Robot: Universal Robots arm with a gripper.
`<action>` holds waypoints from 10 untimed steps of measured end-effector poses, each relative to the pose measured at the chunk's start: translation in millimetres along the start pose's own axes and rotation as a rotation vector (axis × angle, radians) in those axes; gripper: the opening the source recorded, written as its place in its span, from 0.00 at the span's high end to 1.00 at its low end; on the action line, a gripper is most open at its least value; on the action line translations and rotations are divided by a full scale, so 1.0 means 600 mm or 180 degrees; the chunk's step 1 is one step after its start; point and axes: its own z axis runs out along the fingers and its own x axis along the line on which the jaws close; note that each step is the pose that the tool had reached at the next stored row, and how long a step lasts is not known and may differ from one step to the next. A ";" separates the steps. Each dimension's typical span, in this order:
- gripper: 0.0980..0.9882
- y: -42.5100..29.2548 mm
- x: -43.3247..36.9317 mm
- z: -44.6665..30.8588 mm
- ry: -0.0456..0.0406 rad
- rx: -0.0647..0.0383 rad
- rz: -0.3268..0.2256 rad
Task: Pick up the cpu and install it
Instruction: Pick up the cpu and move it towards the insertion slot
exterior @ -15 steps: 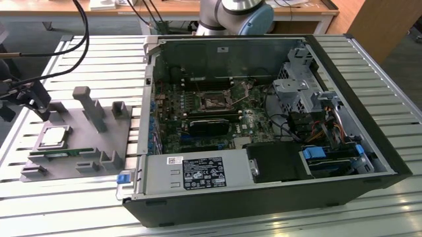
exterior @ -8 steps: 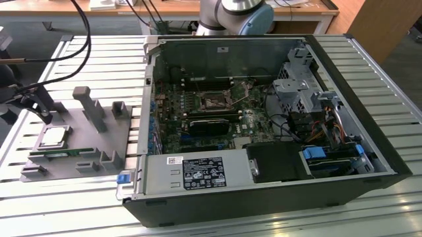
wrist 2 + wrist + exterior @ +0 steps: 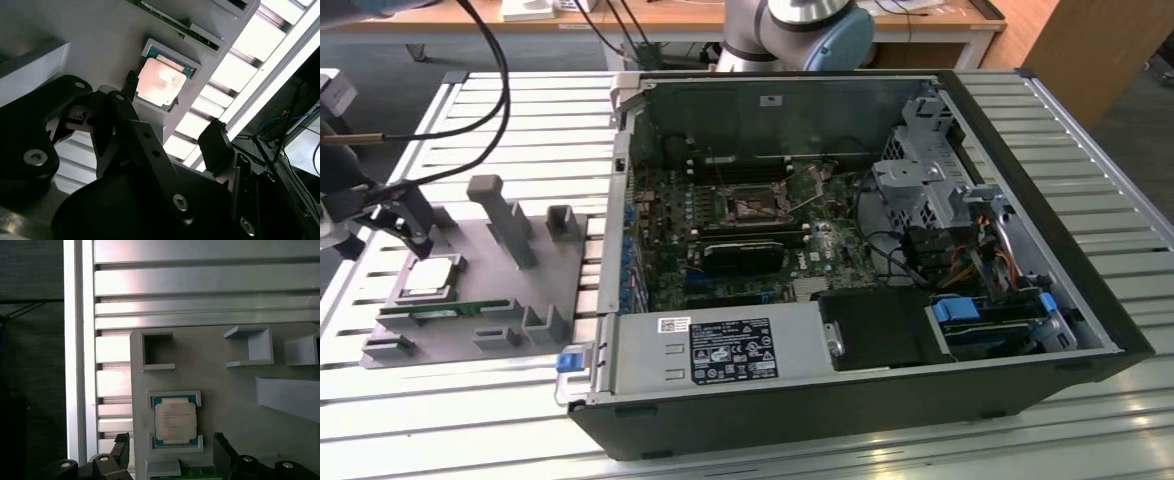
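Observation:
The cpu [image 3: 430, 278] is a small square chip with a silver top and a greenish rim. It lies flat in a framed pocket of the grey holder plate [image 3: 507, 290] at the exterior view's left. In both wrist views the cpu [image 3: 175, 421] [image 3: 160, 82] sits in its pocket with nothing on it. My gripper [image 3: 411, 240] hangs just above it, open. Its black fingers [image 3: 222, 450] stand apart on either side of the chip's near edge, not touching it. The motherboard socket [image 3: 754, 207] lies inside the open computer case.
The open computer case [image 3: 854, 400] takes up the middle of the slatted metal table [image 3: 454, 420], with its power supply [image 3: 720, 350] at the front. A green memory stick [image 3: 447, 308] lies in the holder beside the cpu. Grey posts [image 3: 500, 215] rise from the holder. Black cables [image 3: 480, 120] hang near my arm.

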 end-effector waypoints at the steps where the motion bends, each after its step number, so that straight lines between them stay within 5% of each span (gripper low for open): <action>1: 0.26 0.000 0.000 0.002 0.0005 -0.0001 0.0000; 10: 0.26 0.000 -0.006 0.010 0.0007 -0.0001 0.0001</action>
